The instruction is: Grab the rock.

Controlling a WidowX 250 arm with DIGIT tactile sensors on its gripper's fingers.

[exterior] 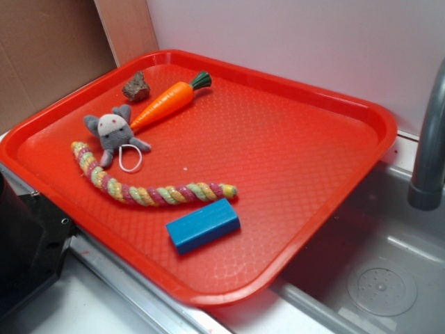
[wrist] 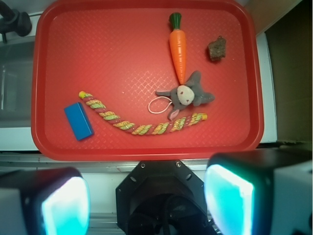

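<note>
My gripper point(wrist: 146, 196) hangs high above the near edge of the red tray point(wrist: 146, 14), its two pads spread wide and holding nothing, a stance that suits surveying the tray before any descent. The rock point(wrist: 217, 49), a small rough brown lump, sits in the tray's far corner, just beside the toy carrot point(wrist: 178, 49) but not touching it, with open tray on its other sides, so I judge a top-down pinch has room. The grey plush mouse point(wrist: 188, 94) lies nearer to me, at the carrot's tip, its cord looped towards the twisted rope toy point(wrist: 142, 122). A blue block point(wrist: 78, 121) rests well apart on the opposite side. In the exterior view the rock point(exterior: 137, 87) stands close to the tray's raised rim, which I reckon could crowd one pad.
</note>
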